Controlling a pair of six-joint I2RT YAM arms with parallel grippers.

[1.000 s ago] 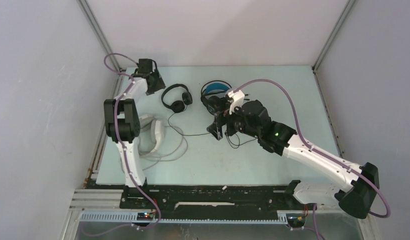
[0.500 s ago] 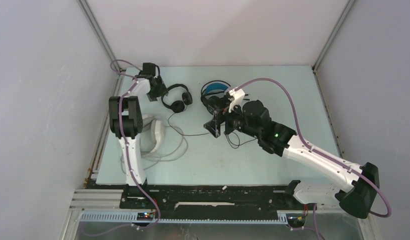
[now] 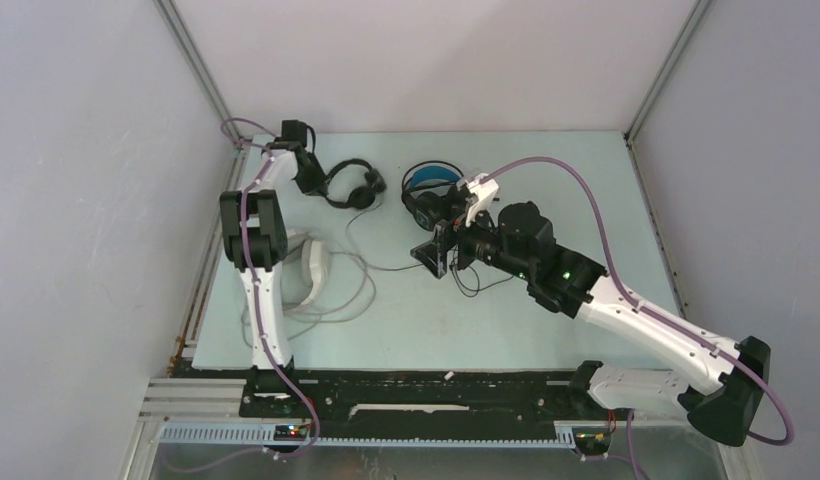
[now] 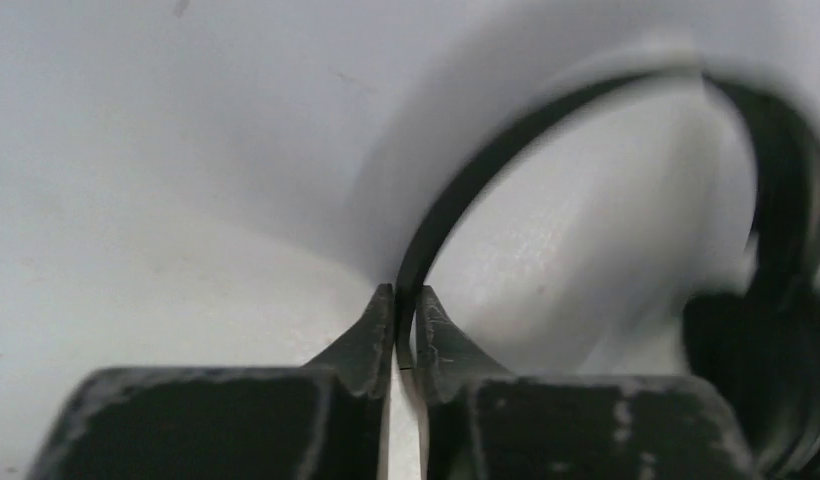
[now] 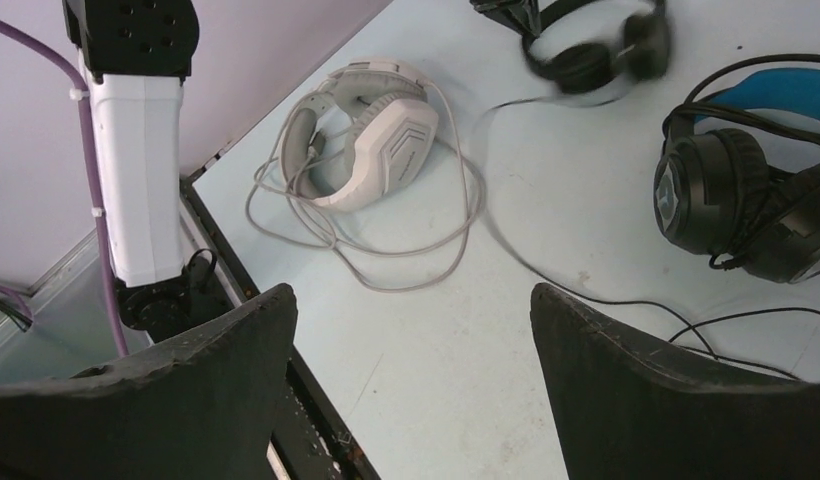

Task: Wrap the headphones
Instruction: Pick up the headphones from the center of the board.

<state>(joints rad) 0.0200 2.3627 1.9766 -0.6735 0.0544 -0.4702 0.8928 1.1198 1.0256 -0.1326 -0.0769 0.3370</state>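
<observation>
The small all-black headphones [image 3: 354, 186] sit at the back left. My left gripper [image 3: 312, 180] is shut on their thin headband [image 4: 486, 170], pinched between the fingertips of the left gripper [image 4: 406, 295]. Their thin black cable [image 3: 371, 262] trails across the table. The black pair with a blue headband [image 3: 431, 185] lies mid-table, just behind my right gripper [image 3: 436, 255]. That right gripper [image 5: 411, 290] hangs open over bare table with nothing between its fingers. The white over-ear pair [image 3: 311, 265] lies by the left arm with its grey cable loose around it [image 5: 386, 265].
The left arm's white link [image 5: 136, 180] stands close beside the white headphones [image 5: 376, 140]. The table's left edge and black frame [image 5: 246, 330] run by the left arm. Grey walls close in the table at the back and on both sides.
My left gripper has closed on the black headphones' headband, and the headphones have shifted a little towards the back. The right arm has moved slightly upwards, its gripper still open.
</observation>
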